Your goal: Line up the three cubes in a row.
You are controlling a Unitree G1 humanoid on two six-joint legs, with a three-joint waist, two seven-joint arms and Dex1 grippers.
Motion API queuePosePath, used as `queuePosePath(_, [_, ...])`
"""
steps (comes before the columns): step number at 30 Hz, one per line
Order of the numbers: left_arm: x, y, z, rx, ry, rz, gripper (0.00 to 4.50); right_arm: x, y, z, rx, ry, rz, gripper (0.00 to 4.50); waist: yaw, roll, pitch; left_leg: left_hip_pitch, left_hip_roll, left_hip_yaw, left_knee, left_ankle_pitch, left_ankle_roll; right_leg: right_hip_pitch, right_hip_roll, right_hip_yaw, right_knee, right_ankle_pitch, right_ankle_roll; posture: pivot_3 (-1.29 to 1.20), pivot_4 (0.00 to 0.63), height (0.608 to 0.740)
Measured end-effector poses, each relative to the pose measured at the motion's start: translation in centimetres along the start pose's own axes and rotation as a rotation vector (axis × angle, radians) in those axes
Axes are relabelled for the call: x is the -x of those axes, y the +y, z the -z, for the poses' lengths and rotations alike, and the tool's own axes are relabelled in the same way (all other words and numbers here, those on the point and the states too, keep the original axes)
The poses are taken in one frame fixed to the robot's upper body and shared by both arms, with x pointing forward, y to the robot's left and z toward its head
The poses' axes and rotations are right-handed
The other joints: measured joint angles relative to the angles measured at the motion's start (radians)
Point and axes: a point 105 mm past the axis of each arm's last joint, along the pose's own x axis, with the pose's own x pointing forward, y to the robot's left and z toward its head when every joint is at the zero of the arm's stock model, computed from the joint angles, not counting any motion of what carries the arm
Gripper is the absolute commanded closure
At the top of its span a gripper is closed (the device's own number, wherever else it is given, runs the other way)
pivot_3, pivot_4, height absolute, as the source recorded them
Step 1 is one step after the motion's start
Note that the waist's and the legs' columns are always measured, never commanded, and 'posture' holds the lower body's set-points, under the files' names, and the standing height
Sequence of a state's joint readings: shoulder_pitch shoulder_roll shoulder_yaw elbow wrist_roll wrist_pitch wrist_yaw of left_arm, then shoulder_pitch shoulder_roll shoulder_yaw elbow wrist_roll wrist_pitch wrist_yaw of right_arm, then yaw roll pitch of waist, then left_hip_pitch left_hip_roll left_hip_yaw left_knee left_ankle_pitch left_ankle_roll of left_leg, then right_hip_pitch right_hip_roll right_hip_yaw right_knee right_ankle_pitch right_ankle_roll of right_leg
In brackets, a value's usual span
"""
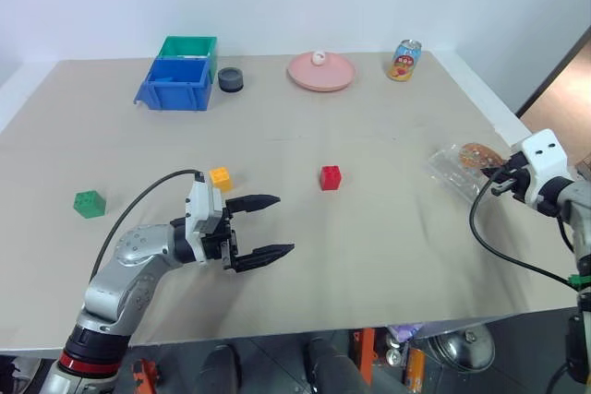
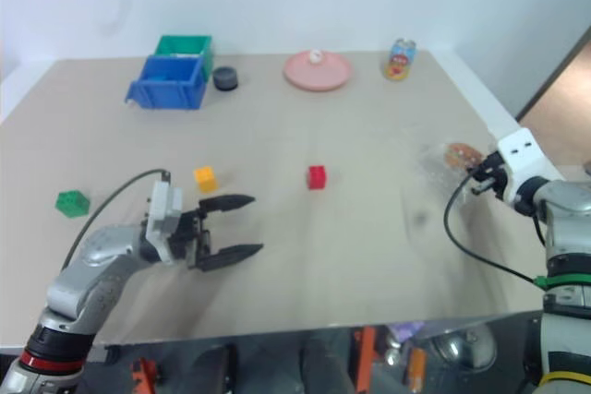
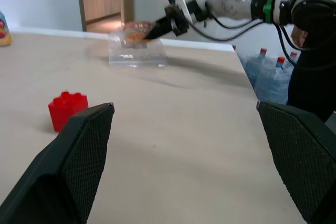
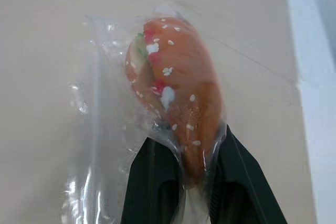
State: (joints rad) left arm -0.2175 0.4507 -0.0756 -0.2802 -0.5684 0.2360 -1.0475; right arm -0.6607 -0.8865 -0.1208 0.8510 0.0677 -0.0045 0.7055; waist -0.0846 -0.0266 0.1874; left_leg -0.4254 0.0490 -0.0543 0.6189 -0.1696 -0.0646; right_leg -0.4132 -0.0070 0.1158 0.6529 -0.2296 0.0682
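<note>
Right wrist view: our right gripper [image 4: 195, 182] is pinching the wrapped bun [image 4: 176, 95], clearing space; our left gripper [image 1: 265, 226] is spreading wide toward the red cube [image 1: 331, 177].

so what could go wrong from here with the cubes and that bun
The right gripper is shut on the wrapped bun near the table's right edge; released there, the bun might slide off. The left gripper, open, hovers close to the yellow cube and could nudge it while going for the red cube.
</note>
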Motion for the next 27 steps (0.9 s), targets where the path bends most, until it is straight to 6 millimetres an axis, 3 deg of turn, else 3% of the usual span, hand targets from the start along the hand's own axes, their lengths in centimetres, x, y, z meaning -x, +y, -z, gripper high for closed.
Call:
queuePosePath(3, [-0.2,0.4,0.4,-0.018,0.009,-0.028,0.0,-1.3,0.6,0.0,-0.002,-0.002,0.064,4.03,-0.001,0.001,0.0,0.003,-0.001,0.0,0.0,0.0,0.001,0.003,0.0,0.001,0.0,0.0,0.0,0.0,0.15,0.736])
queuePosePath(6, [-0.4,1.0,0.9,-0.035,0.025,-0.075,0.0,-2.0,0.2,-0.7,-0.011,-0.015,0.144,3.13,0.0,0.002,0.0,0.003,-0.002,0.0,0.001,0.001,0.002,0.004,0.0,0.002,0.0,0.001,0.001,0.0,0.15,0.736])
queuePosePath(12, [-0.2,2.0,1.7,-0.023,0.049,-0.165,0.0,-2.3,0.3,-1.5,-0.034,-0.04,0.146,1.05,0.001,0.002,0.0,0.003,-0.002,0.0,0.0,0.001,0.002,0.005,0.0,0.002,0.0,0.001,0.002,0.0,0.15,0.736])
queuePosePath(23, [0.0,1.9,1.9,0.014,0.021,-0.215,0.0,-1.9,0.0,-4.5,-0.107,-0.162,0.086,1.05,0.002,0.002,0.0,0.003,-0.002,0.0,0.0,0.001,0.002,0.005,0.0,0.002,0.0,0.001,0.002,0.0,0.15,0.736])
queuePosePath(27, [0.5,2.1,0.9,0.048,-0.036,-0.269,0.0,-0.6,-1.0,-9.0,-0.249,-0.356,0.031,1.05,0.0,0.005,0.001,0.003,-0.002,-0.001,0.0,0.001,0.002,0.004,0.0,0.002,0.0,0.001,0.002,0.0,0.15,0.736])
